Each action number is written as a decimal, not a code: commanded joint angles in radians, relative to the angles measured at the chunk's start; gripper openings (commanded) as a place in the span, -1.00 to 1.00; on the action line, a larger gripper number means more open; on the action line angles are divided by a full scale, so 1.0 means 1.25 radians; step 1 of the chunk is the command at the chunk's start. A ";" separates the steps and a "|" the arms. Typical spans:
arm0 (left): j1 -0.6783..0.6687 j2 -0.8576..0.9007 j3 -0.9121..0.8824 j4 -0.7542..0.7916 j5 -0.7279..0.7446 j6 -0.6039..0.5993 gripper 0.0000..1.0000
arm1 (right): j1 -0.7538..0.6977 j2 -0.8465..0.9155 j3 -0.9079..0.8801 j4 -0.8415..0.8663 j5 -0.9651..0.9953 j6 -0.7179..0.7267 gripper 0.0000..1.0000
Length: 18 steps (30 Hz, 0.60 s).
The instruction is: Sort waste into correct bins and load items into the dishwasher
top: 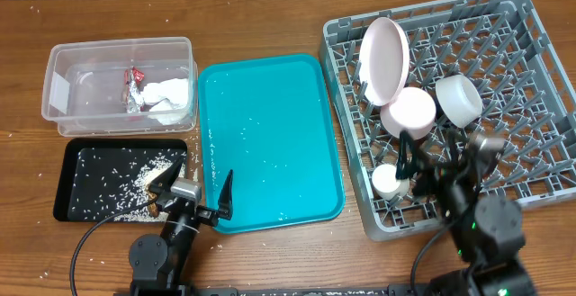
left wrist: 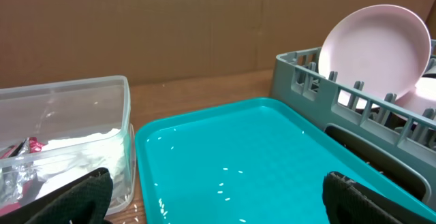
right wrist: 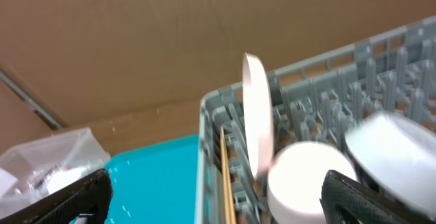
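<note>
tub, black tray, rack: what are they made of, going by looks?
Clear tub: looks like thin transparent plastic, glossy; the contents show through its walls.
Black tray: probably plastic, opaque, fairly matte; pale rice grains stand out on it.
Dish rack: grey moulded plastic, matte, with a one-piece grid floor and pegs.

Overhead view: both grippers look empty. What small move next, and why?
Probably park and stop. The plate, bowls and cup sit in the rack, wrapper and tissue lie in the clear tub, rice in the black tray; only stray grains dot the teal tray.

Black arms [top: 166, 242], matte black fingers [top: 227, 192], black cables [top: 79, 246]
</note>
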 commanded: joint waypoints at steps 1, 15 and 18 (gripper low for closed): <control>0.005 -0.009 -0.003 0.001 0.006 -0.011 1.00 | -0.018 -0.117 -0.096 0.022 -0.009 -0.003 1.00; 0.005 -0.009 -0.003 0.001 0.006 -0.011 1.00 | -0.087 -0.302 -0.316 0.150 -0.015 0.006 1.00; 0.005 -0.009 -0.003 0.001 0.006 -0.011 1.00 | -0.087 -0.302 -0.316 0.146 -0.015 0.006 1.00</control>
